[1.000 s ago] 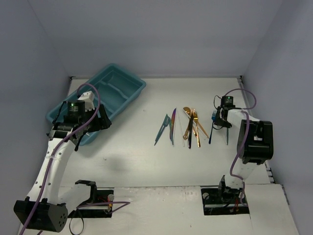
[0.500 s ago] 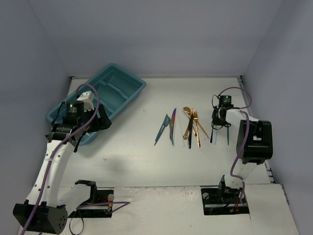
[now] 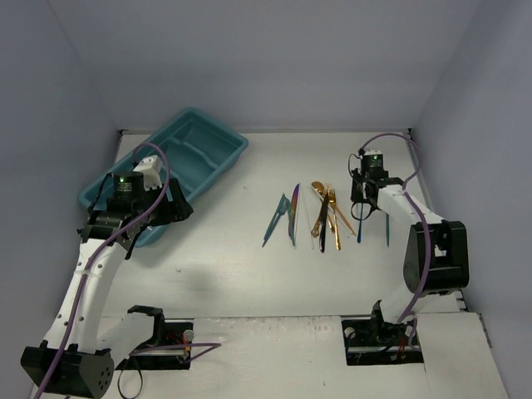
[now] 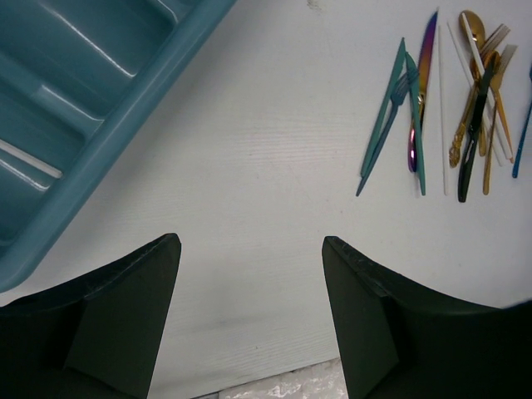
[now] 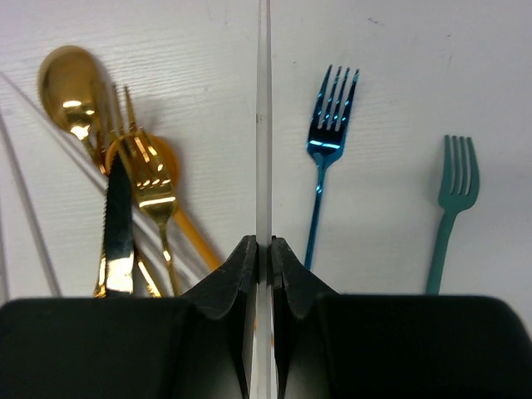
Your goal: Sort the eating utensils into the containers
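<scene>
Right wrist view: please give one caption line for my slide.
Right fingers shut on a pale utensil; blue fork, teal fork beside it.

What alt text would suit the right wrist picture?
The right tool is shut on a slim pale utensil. Left of it lie a gold spoon, gold fork and black knife; right, a blue fork and teal fork.

Top cam: high, behind the arm bases, angled down and forward, far off. Whole counter (image 3: pixel 224 266) in frame, utensil pile (image 3: pixel 324 218) right of centre.
Left wrist cam: looks down past the left pincer (image 4: pixel 249 245), mid-range; pile at top right, tray (image 4: pixel 108 141) well left of it.
Right wrist cam: straight over the pile, very close, right pincer (image 5: pixel 263 245) at bottom edge.
All three share the pile.
</scene>
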You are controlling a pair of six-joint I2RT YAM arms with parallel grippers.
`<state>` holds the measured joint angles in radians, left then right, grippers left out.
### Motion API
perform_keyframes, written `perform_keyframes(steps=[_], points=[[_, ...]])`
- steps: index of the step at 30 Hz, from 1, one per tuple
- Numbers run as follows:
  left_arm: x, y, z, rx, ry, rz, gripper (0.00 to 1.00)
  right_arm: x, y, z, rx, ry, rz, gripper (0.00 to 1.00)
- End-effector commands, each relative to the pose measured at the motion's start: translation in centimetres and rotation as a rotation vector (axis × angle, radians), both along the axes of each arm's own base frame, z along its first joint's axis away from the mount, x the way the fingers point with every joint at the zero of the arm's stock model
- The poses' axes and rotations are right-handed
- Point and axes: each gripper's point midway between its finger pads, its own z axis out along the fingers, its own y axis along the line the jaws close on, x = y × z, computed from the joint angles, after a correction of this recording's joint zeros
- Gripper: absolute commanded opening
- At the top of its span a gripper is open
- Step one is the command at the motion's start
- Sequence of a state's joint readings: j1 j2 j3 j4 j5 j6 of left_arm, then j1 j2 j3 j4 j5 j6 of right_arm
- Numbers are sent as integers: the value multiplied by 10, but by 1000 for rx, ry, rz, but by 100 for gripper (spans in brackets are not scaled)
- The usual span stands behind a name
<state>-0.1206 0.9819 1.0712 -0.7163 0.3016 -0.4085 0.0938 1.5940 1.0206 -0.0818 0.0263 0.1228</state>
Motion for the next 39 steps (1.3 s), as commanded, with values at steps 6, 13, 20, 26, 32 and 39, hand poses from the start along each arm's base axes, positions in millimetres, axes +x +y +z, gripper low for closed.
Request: perform_keyframes(steps=[6, 13, 20, 26, 32, 39], points=[[-7, -103, 65, -167, -184, -220, 66, -1, 123, 109, 319, -237, 111, 0], [1, -172, 67, -179, -223, -269, 66, -35, 211, 145, 492, -310, 166, 0], [9, -219, 60, -159, -242, -300, 66, -60, 253, 166, 640, -345, 192, 0], [14, -235, 44, -139, -231, -286, 66, -68, 253, 179, 705, -373, 171, 0], [19, -243, 32, -117, -221, -271, 57, -73, 255, 185, 758, -379, 165, 0], [23, -243, 24, -110, -207, -247, 7, -74, 259, 177, 772, -361, 166, 0]])
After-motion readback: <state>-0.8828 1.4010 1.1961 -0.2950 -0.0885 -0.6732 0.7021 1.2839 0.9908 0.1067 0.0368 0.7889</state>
